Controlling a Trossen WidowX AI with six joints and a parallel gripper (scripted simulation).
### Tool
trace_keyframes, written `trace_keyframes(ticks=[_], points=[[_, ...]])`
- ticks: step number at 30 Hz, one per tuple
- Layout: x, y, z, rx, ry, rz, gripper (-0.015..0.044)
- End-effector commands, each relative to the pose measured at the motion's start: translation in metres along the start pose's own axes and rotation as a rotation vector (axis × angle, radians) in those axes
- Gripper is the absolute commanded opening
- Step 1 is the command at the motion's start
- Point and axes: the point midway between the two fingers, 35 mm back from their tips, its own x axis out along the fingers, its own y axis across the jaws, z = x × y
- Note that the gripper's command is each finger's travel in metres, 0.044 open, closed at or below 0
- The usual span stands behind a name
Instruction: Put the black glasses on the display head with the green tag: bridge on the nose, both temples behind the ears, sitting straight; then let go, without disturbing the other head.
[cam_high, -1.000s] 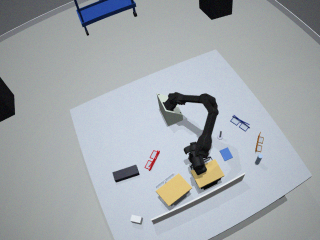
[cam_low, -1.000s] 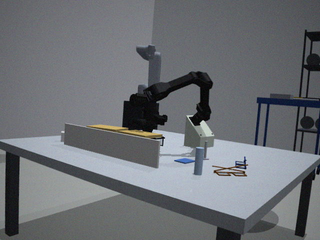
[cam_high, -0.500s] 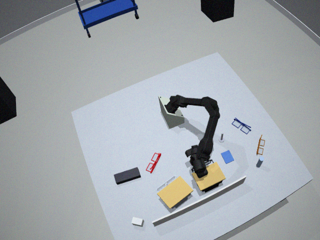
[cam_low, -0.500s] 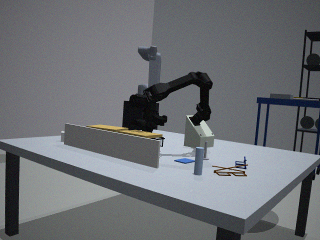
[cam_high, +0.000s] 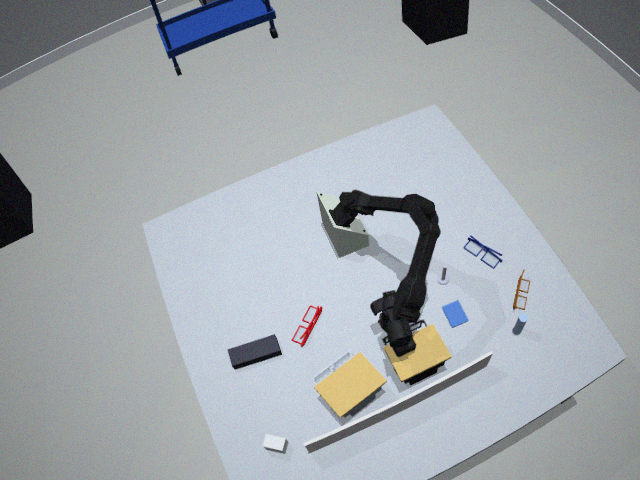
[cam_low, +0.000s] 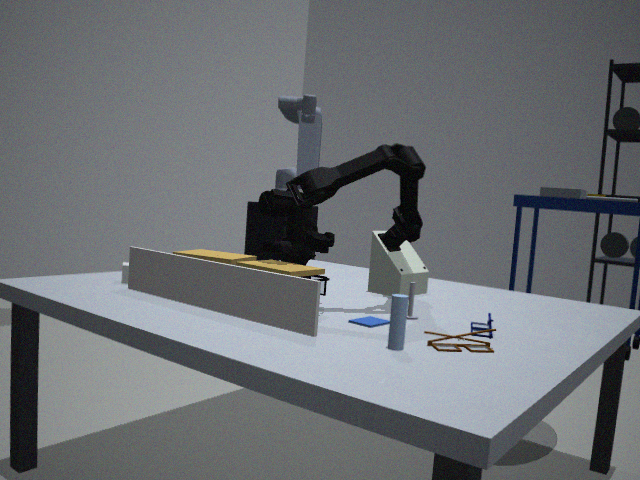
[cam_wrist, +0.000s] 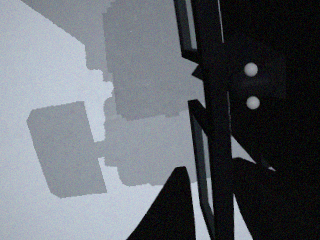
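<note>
The black glasses (cam_high: 420, 323) (cam_low: 325, 286) (cam_wrist: 221, 130) are at the front of the right-hand display head (cam_high: 426, 356) (cam_low: 289, 267), which has a tan top and a dark body. Their two pale nose pads (cam_wrist: 251, 69) show against the dark head in the wrist view. The bridge's contact with the nose and the temple ends are hidden. My gripper (cam_wrist: 207, 172) is open a little, its fingers parted on either side of the glasses' front frame. The other display head (cam_high: 349, 384) (cam_low: 214, 254) stands upright to the left. No green tag can be made out.
A long low wall (cam_high: 403, 400) (cam_low: 222, 291) stands behind both heads. Red glasses (cam_high: 308, 325), a dark case (cam_high: 254, 351) and a white block (cam_high: 275, 442) lie left. A thin post (cam_high: 444, 274), blue card (cam_high: 454, 313), blue cylinder (cam_high: 520, 324) and more glasses (cam_high: 484, 250) are right.
</note>
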Motion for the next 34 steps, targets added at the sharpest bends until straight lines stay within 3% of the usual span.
trace_keyframes(ticks=[1, 6, 11, 18, 34], points=[[0.0, 0.0, 0.0, 0.0, 0.0, 0.0, 0.0107], [-0.002, 0.0, 0.0, 0.0, 0.001, 0.001, 0.0107], [-0.033, -0.001, -0.001, 0.005, 0.01, 0.026, 0.0107], [-0.036, 0.001, -0.001, 0.005, 0.01, 0.027, 0.0107], [-0.054, 0.056, -0.002, 0.008, 0.011, 0.03, 0.0107]])
